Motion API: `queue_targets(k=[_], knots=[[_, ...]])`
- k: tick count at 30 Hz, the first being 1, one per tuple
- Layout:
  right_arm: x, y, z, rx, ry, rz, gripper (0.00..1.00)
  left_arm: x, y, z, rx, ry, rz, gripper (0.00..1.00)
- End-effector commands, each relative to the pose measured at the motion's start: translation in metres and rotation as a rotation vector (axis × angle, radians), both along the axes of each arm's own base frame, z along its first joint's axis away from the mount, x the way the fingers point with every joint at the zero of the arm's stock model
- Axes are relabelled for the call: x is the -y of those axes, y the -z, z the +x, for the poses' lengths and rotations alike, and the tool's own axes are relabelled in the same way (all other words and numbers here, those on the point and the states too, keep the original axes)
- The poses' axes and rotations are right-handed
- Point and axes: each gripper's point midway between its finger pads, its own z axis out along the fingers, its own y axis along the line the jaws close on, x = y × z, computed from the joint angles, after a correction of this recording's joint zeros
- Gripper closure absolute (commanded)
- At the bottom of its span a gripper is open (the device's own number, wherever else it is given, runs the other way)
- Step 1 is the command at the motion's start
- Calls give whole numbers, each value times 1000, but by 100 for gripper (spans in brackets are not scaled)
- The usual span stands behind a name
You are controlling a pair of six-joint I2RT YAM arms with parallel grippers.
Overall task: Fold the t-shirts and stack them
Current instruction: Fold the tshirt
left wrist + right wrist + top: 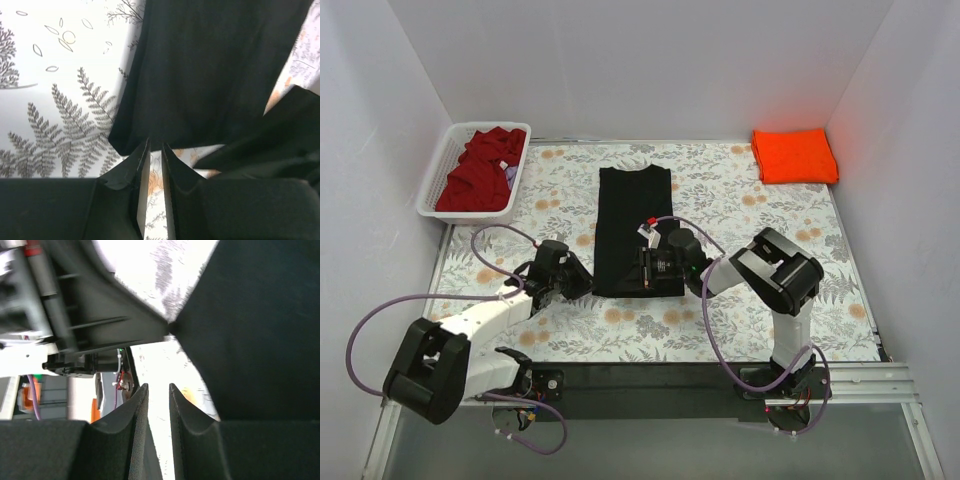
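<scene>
**Top external view.** Black matte cloth, folded into a long narrow rectangle: the black t-shirt (632, 215) lies flat at the middle of the worktop (750, 310). The worktop is covered with a pale sheet printed with ferns and orange flowers. The orange t-shirt (795, 156) sits folded square in the far right corner. The dark red t-shirt (480, 172) lies crumpled in a white slatted basket (432, 185) in the far left corner. The left claw (584, 284) is at the black shirt's near left corner. The right claw (642, 268) is over the shirt's near edge, close by and facing the left one. Purple cables (370, 330) loop beside the arms.

**Left wrist view.** The left claw (155, 145) has dark, wedge-shaped fingers with only a thin slit between them. Their tips meet the hem of the black t-shirt (210, 75), and I cannot tell whether any cloth is pinched. Grey fern print on the worktop (50, 115) shows to the left. A dark blurred bulk (295, 135) covers the shirt's right side.

**Right wrist view.** The right claw (158, 386) is narrowly parted and holds nothing, with pale worktop (160, 270) showing through the gap. The black t-shirt (260, 330) fills the right side of the view. The left arm (75, 315), blurred, crowds the upper left.
</scene>
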Motion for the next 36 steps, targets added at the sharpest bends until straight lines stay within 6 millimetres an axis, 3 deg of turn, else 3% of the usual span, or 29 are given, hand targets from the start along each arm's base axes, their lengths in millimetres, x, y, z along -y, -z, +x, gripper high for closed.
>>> queue_targets(k=[1, 5, 8, 11, 14, 15, 17, 18, 19, 22, 27, 31, 36], knots=[[7, -12, 8, 90, 20, -5, 71, 6, 1, 12, 18, 17, 11, 87], [21, -9, 8, 111, 40, -49, 71, -7, 38, -8, -104, -26, 64, 90], [32, -6, 10, 134, 58, -80, 71, -15, 48, -17, -147, -68, 79, 90], [41, -8, 9, 179, 65, -110, 71, -19, 34, -15, -108, -82, 78, 87], [54, -8, 16, 249, 90, -218, 70, -23, 4, -6, -26, -91, 100, 78], [66, 5, 10, 210, 82, -314, 69, -21, -8, -3, 0, -76, 102, 73], [78, -4, 26, 299, 134, -406, 68, -31, -21, 0, 36, -98, 152, 66], [96, 8, 25, 276, 167, -522, 68, -33, -24, 0, 42, -94, 167, 61], [102, -2, 30, 303, 195, -543, 67, -35, -29, 0, 43, -82, 192, 57], [138, -1, 30, 322, 267, -708, 57, -34, -27, -3, 20, -38, 258, 47], [178, -6, 31, 373, 367, -853, 32, -23, -12, -6, -27, 48, 371, 34], [187, -11, 25, 381, 376, -862, 30, -18, -4, -3, -49, 87, 422, 35], [187, -5, 17, 361, 344, -857, 30, -10, 2, 1, -60, 122, 448, 51]])
